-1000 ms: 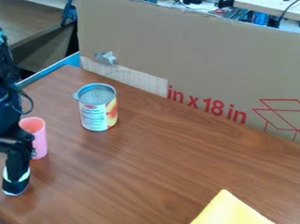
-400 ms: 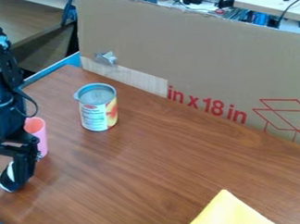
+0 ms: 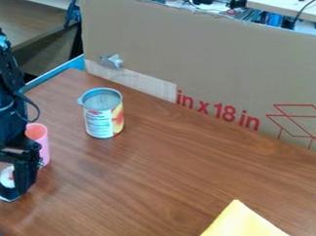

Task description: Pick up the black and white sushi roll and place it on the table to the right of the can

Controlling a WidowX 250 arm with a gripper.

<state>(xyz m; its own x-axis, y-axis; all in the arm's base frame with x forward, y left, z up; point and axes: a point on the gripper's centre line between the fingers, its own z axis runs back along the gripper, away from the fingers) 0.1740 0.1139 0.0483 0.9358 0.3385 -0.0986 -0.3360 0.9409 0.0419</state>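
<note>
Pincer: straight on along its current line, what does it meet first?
Probably the table. The pincer points down with its fingers either side of a small black-and-white thing. One finger could clip that first; depth is unclear.

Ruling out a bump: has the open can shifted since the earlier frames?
No. The can stands at the same spot on the table, below and left of the pale strip along the cardboard's lower edge.
</note>
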